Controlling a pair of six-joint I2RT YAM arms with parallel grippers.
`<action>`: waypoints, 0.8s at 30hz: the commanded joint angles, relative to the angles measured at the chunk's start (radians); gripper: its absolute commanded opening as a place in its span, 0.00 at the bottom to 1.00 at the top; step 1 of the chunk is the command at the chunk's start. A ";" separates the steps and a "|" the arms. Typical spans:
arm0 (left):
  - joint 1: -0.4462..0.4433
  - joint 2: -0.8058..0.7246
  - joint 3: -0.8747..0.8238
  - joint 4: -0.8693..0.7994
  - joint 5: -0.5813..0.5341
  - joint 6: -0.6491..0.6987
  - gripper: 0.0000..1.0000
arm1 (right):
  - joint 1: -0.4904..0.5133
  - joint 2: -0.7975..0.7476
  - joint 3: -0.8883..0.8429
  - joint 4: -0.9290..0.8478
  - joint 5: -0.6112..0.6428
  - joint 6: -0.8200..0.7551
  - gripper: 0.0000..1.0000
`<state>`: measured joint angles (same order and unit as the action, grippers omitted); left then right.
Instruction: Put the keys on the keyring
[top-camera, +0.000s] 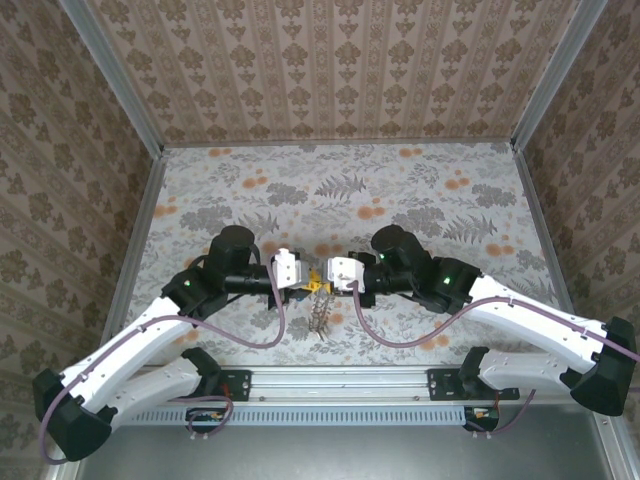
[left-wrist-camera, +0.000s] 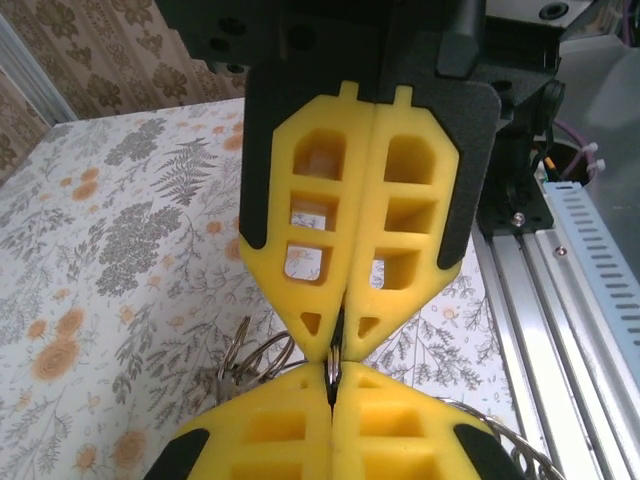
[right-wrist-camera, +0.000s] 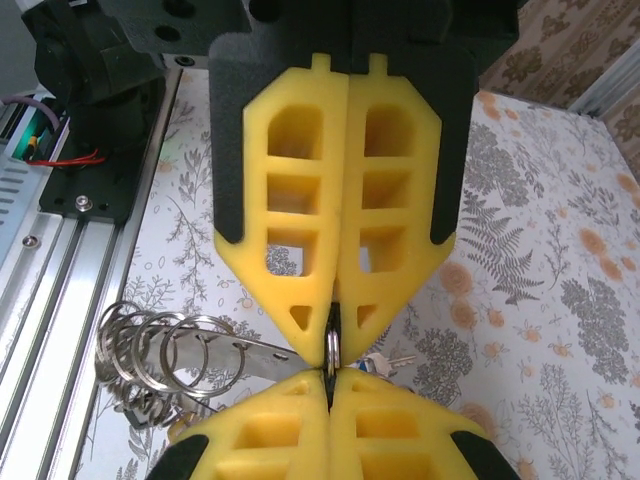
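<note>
My two grippers meet tip to tip above the middle of the table. The left gripper (top-camera: 306, 279) and the right gripper (top-camera: 331, 275) are both shut on the keyring (right-wrist-camera: 331, 346), a thin silvery ring seen edge-on between the yellow fingertips. In the left wrist view my left gripper (left-wrist-camera: 333, 386) pinches that ring (left-wrist-camera: 333, 368) from below, with the right gripper's fingers (left-wrist-camera: 380, 250) above. The right gripper (right-wrist-camera: 329, 380) grips it from the other side. The link chain (top-camera: 320, 315) hangs down above the table. One small key (right-wrist-camera: 392, 359) lies just behind the fingers.
A bunch of silvery split rings (right-wrist-camera: 150, 350) on a flat metal strip (right-wrist-camera: 240, 352) sticks out from the grip toward the rail. The aluminium rail (top-camera: 340, 378) runs along the near edge. Patterned walls (top-camera: 330, 70) close in the floral table (top-camera: 420, 190).
</note>
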<state>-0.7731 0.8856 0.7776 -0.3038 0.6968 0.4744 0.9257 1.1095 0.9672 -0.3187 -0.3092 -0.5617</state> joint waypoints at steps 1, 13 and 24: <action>-0.008 -0.003 0.035 -0.010 -0.003 0.020 0.00 | 0.006 -0.013 0.027 0.044 -0.027 0.021 0.00; 0.005 -0.107 -0.084 0.307 0.106 -0.080 0.00 | -0.116 -0.164 -0.243 0.465 -0.247 0.249 0.20; 0.006 -0.119 -0.121 0.432 0.132 -0.157 0.00 | -0.117 -0.156 -0.264 0.557 -0.334 0.294 0.24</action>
<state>-0.7708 0.7898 0.6632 0.0254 0.7937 0.3565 0.8120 0.9600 0.7208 0.1776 -0.5911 -0.3023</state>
